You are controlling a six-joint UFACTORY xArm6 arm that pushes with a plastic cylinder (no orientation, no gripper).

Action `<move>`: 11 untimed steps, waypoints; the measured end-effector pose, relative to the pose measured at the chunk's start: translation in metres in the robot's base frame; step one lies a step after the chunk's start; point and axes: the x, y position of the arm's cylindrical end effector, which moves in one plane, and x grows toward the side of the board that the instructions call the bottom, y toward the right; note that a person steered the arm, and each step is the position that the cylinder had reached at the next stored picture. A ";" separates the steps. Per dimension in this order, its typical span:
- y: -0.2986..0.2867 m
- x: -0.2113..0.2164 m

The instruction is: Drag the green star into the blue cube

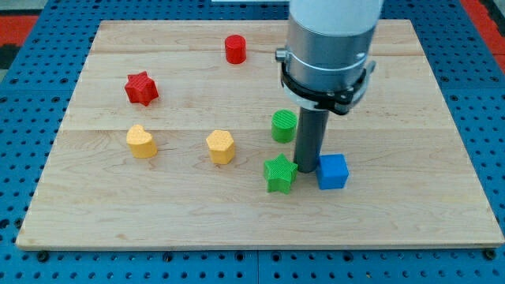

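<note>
A pale wooden worktop (410, 205) lies on a blue pegboard surface (24, 118), w/ a red patch of pegboard at the view's top left corner.

The arm (331, 39), a broad grey cylinder w/ a black clamp ring, comes down from the view's top, right of centre. Below it a straight dark rod runs to the board. There is no pincer on this arm, so nothing opens, closes or is held; the rod only pushes.

My tip (306, 172) rests on the board in the narrow gap between the green star (280, 173) and the blue cube (332, 171). The star is just to the tip's left in the view, the cube just to its right. The rod looks to be touching both, but the view is too coarse to be sure. Star and cube sit side by side, not touching each other, toward the view's bottom centre-right.

Other blocks: a green cylinder (284, 125) just above the star, beside the rod; a yellow hexagonal block (221, 147) approx. mid-board; a yellow rounded block (141, 142) farther left; a red star (141, 88) upper left; a red cylinder (235, 49) near the top edge.
</note>
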 end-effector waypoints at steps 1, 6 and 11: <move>0.051 0.000; -0.056 -0.013; -0.059 0.017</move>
